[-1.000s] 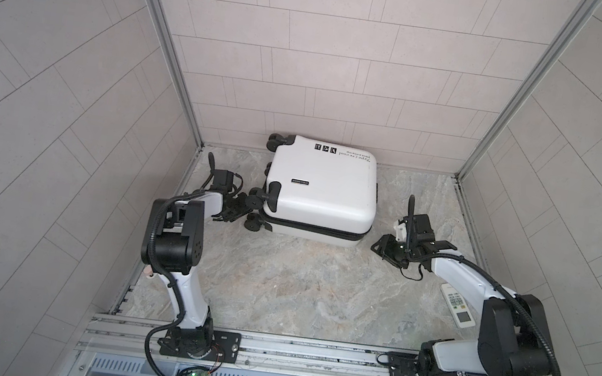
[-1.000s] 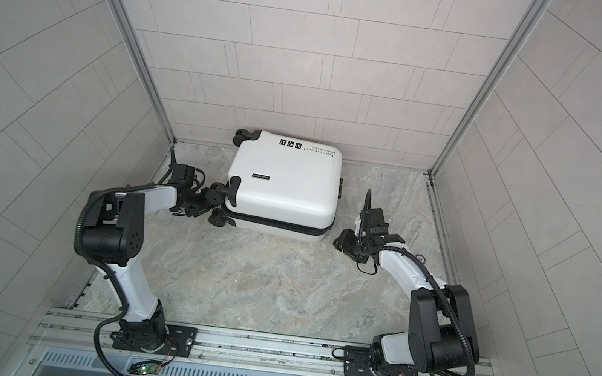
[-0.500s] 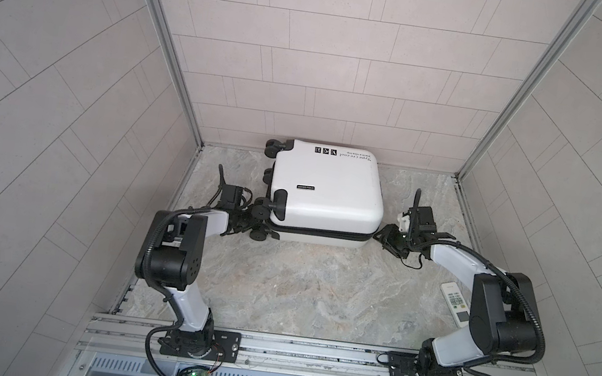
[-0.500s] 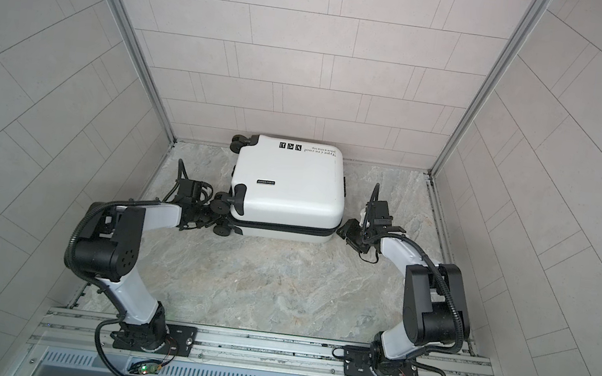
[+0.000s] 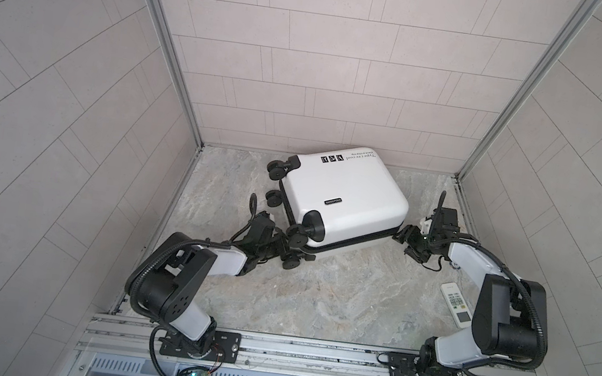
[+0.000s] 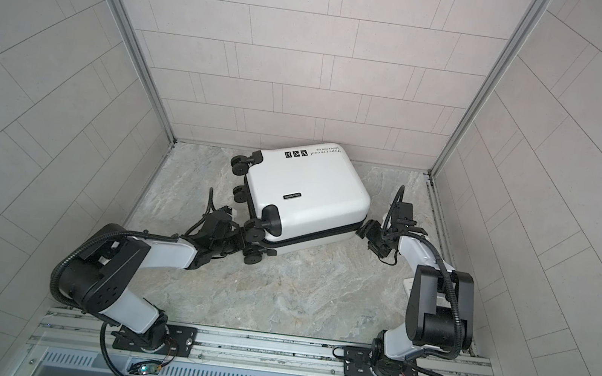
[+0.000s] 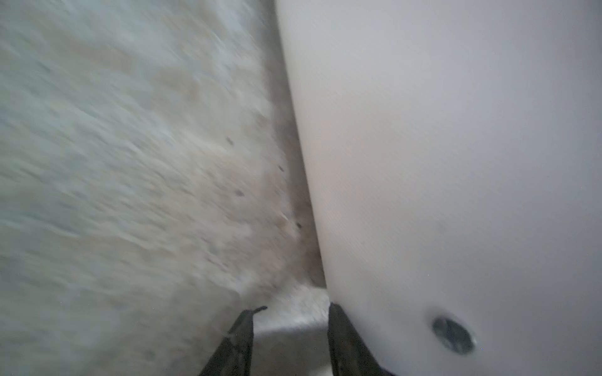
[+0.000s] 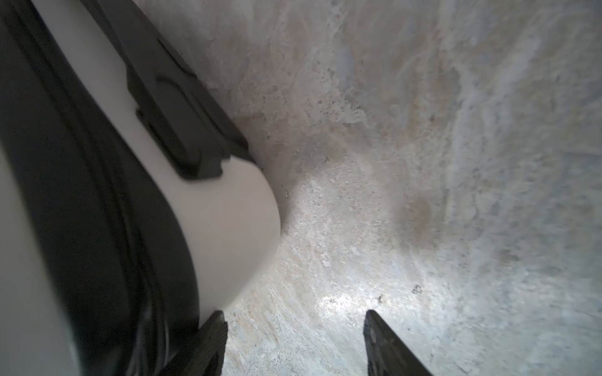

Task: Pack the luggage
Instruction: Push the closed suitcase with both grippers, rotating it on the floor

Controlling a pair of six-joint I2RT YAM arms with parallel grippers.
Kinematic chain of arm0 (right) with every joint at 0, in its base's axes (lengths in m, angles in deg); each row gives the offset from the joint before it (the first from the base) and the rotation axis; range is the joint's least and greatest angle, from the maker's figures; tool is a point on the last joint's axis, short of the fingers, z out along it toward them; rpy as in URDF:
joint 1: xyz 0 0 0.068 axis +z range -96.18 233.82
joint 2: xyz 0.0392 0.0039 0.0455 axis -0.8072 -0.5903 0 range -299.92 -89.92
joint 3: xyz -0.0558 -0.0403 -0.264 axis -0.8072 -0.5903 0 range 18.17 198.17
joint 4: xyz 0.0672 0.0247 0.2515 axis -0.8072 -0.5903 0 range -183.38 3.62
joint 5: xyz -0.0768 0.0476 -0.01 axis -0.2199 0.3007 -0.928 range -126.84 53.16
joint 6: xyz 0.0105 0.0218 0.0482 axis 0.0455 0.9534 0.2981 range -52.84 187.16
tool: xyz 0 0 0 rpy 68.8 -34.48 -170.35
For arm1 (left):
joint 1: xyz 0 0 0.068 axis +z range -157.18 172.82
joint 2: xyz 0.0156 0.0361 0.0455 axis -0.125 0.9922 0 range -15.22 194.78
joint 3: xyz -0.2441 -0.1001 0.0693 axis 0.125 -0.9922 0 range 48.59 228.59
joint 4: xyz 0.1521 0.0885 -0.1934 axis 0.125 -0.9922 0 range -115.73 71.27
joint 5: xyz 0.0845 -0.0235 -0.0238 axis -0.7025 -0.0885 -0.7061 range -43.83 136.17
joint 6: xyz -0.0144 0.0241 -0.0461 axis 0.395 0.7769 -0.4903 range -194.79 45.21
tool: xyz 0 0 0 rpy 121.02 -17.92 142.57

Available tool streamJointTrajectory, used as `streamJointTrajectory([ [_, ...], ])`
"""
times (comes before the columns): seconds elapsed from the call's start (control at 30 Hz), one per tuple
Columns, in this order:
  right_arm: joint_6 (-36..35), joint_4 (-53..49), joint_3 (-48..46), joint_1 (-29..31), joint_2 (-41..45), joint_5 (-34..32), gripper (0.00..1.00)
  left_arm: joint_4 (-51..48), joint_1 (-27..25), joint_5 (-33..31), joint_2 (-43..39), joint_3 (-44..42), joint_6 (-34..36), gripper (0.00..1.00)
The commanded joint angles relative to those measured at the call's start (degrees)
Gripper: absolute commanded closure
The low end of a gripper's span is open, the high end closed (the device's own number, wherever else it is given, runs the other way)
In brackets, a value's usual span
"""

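Clearly, your left gripper (image 5: 279, 247) sits low at the near-left corner of the luggage (image 5: 345, 199), right among its black wheels (image 5: 295, 237). I judge it is there to brace or nudge that corner, not to grab anything. In the left wrist view its jaws stand partly apart with only bare floor between them, and one fingertip (image 7: 337, 325) lies against the white shell. The luggage itself lies flat and closed on the marbled table (image 5: 316, 297), far of the middle and turned askew, so the wheeled end faces left and near. You see a smooth white hard shell, a black zipper band (image 5: 355, 239) round its waist, black stickers (image 5: 331, 159) with a line of text at the far edge, and a small dark badge on top. What is inside is hidden. On the right, your right gripper (image 5: 404, 244) meets the near-right corner. Its jaws are spread wide and empty, with one fingertip (image 8: 215, 328) just beside the band. Bracketing opposite corners like this looks meant to turn or steady the case. A remote control (image 5: 456, 304) lies near right, well apart from the luggage.
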Motion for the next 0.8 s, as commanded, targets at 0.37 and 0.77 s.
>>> streamJointTrajectory([
  [0.37,-6.3,-8.4,0.8,-1.5,5.3,-0.1,0.26,-31.5,-7.0,-21.4,-38.1,2.4,10.8,0.46],
  [0.77,-5.2,-7.6,-5.1,0.7,11.5,-1.1,0.27,-39.1,19.9,-4.5,-22.5,25.2,15.4,0.28],
])
